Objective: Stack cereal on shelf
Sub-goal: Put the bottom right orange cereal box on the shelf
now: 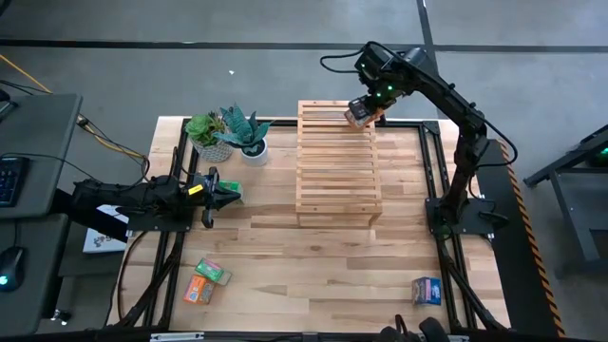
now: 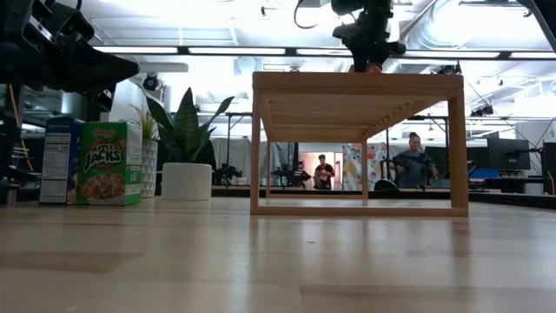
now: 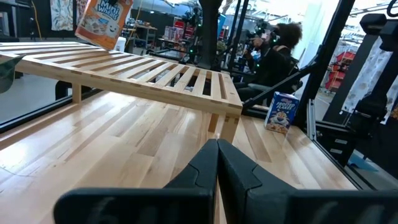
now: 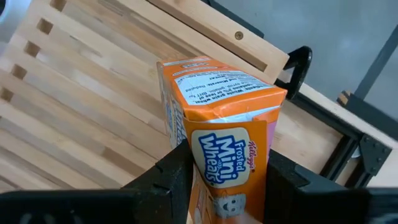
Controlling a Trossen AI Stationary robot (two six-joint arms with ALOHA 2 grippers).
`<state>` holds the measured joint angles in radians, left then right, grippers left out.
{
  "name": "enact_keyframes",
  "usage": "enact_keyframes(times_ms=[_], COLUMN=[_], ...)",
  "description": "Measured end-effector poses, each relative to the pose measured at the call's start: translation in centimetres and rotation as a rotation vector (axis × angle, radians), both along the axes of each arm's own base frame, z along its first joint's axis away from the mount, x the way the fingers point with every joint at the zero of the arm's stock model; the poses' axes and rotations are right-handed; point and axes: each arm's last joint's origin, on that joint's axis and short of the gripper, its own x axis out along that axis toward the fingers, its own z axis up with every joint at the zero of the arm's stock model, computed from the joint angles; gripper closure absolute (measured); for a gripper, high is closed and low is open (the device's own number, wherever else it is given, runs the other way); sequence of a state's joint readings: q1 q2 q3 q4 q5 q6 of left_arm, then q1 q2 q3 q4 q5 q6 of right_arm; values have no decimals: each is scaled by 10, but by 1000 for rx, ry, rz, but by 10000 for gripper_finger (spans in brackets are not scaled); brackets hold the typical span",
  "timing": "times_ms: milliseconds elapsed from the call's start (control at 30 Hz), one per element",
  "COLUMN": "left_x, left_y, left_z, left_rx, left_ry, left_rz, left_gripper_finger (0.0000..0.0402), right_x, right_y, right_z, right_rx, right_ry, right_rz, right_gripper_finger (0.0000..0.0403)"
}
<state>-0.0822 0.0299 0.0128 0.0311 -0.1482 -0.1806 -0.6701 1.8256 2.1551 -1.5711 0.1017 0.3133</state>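
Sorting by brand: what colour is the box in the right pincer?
Orange box, clearest in the right wrist view.

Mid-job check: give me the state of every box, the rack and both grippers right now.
Orange cereal box: held over the shelf's far end.
Right gripper: shut on it.
Left gripper: shut, empty.
Shelf: upright, top bare.
Blue box: on table.
Green box: upright; second orange box: lying flat.

Plants (image 1: 228,133) left of shelf (image 1: 338,166); boxes (image 1: 207,281) in front.

The small orange cardboard cereal box (image 4: 224,149) read "Kellogg's Frosted Mini Wheats"; the green cardboard cereal box (image 2: 109,163) read "Apple Jacks".
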Motion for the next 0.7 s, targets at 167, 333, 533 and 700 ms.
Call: enact_keyframes(times_ms=[167, 333, 533, 700], left_x=[0, 0, 0, 0], left_y=[0, 0, 0, 0], left_z=[0, 0, 0, 0], left_rx=[0, 0, 0, 0], left_ry=[0, 0, 0, 0], left_rz=[0, 0, 1, 1], left_gripper_finger=[401, 401, 401, 401], right_x=[0, -3, -2, -3], right_y=[0, -4, -3, -4], right_z=[0, 1, 1, 1], right_rx=[-13, -143, -119, -122], right_ry=[15, 122, 99, 98], right_rz=[35, -30, -8, -25], right_gripper_finger=[271, 271, 271, 271])
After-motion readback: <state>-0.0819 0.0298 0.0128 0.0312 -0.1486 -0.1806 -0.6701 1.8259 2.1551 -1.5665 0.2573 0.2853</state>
